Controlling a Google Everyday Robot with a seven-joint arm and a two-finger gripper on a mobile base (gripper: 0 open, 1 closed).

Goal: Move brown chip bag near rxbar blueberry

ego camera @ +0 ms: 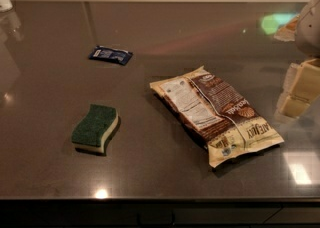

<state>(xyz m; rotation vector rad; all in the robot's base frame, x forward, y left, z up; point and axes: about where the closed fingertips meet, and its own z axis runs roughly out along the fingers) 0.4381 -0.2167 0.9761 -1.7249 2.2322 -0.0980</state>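
Camera view: bag (pixel 216 114) lies flat, well right of the bar (pixel 110 54), sponge (pixel 95 128) at left; gripper (pixel 298 92) hangs just right of bag, open; approach step; next, descend and grasp bag.

Worktop (pixel 160 27) carries three items, plus a white one at the back left edge. brown chip bag (pixel 215 117) lies flat, right of centre, long axis 10-to-4 o'clock. rxbar blueberry (pixel 110 54) at 10 o'clock from bag, well apart, further back. Sponge (pixel 95 128) at 9 o'clock from bag, 6 o'clock from bar, nearer front edge. Tool (pixel 296 94) at 2-3 o'clock from bag, near, apart.
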